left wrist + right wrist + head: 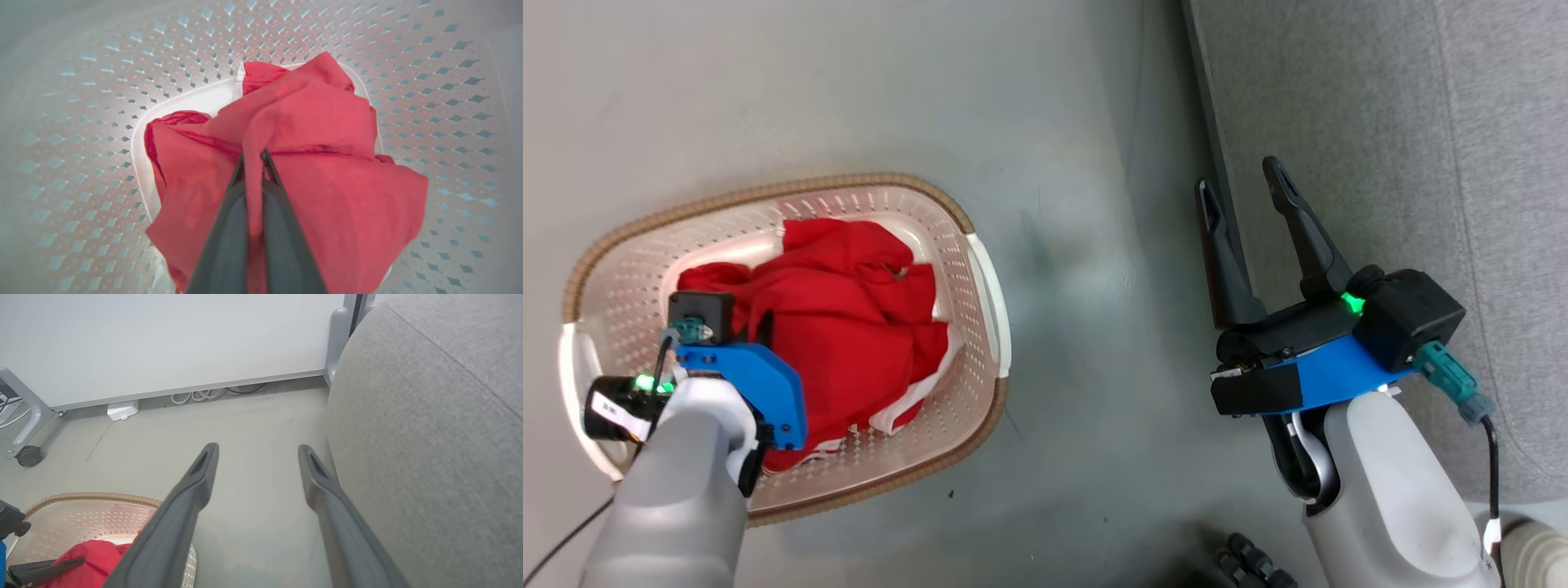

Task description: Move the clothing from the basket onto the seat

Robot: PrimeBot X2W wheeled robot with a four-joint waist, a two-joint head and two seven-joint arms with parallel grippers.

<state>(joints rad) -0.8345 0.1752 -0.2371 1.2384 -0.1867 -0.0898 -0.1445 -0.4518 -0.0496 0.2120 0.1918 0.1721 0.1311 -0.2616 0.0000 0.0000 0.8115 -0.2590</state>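
Left gripper [254,157]: fingers pressed together, pinching a raised fold of the clothing [327,134], as the left wrist view shows; the fold runs up between the two dark fingers while the rest of the fabric hangs and bunches below them. Clothing: bright red, soft, crumpled in a heap, with a white edge showing at its near side in the head view; all of it that shows lies inside the basket [768,192], resting on the bottom. Basket: cream perforated walls, brown woven-look rim, standing on the grey floor [1078,245] to the robot's left, well apart from the seat [1380,122]. Right gripper [1237,175]: fingers spread wide, holding nothing, hovering over the floor just beside the seat's edge, tips pointing away from the robot. Seat: grey textured upholstery with a rounded edge, on the robot's right; the part in view carries no garment. Beyond, in the right wrist view: a pale wall panel [163,343], looped cables [196,395] at its foot, a caster [27,455] on a grey frame. Progress, by judgement: early. A grip on the top garment appears made; lifting it out, carrying it across the floor and laying it on the seat are not yet done, and the same is left for any garment beneath.
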